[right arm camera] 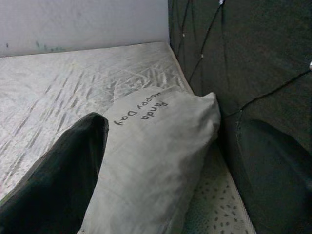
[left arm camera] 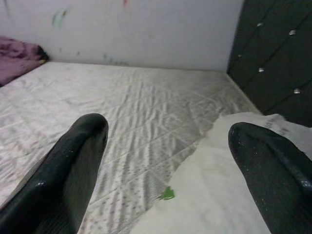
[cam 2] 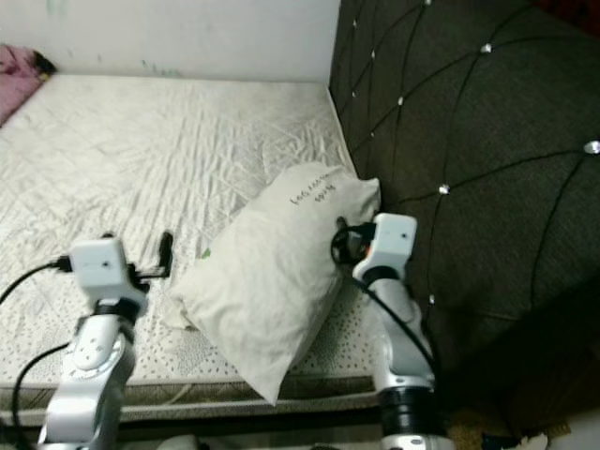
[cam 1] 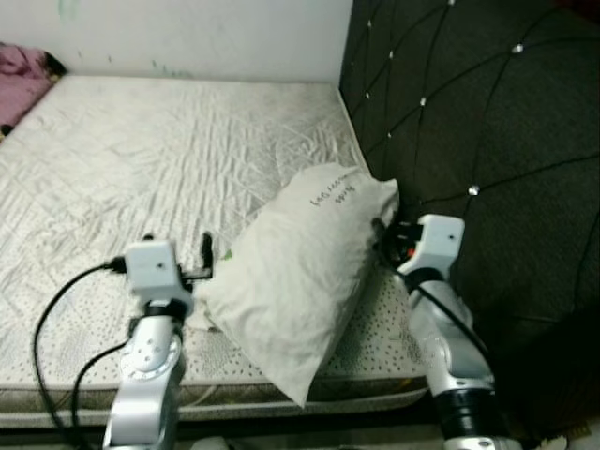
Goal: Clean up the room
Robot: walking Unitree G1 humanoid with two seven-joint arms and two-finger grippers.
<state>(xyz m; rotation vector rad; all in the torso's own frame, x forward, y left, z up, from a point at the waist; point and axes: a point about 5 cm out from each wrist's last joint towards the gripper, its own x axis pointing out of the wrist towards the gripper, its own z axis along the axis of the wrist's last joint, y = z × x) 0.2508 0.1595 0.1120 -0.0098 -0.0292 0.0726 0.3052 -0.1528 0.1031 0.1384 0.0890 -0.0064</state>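
Head view, R tool [cam 1: 382,239] tip shows in front of pillow, L tool [cam 1: 204,255] open.

Pillow [cam 1: 300,281]: matt creased cloth. Mattress [cam 1: 141,159] beneath it: quilted, faintly glossy fabric. Headboard [cam 1: 487,122] beside it: dark tufted upholstery.

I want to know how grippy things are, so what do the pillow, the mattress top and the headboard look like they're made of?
Pillow: soft off-white woven fabric, matte, creased, printed lettering. Mattress: quilted fabric with a slight sheen, stitched pattern and wrinkles visible. Headboard: dark tufted upholstery with shiny studs; fabric or faux leather, unclear.
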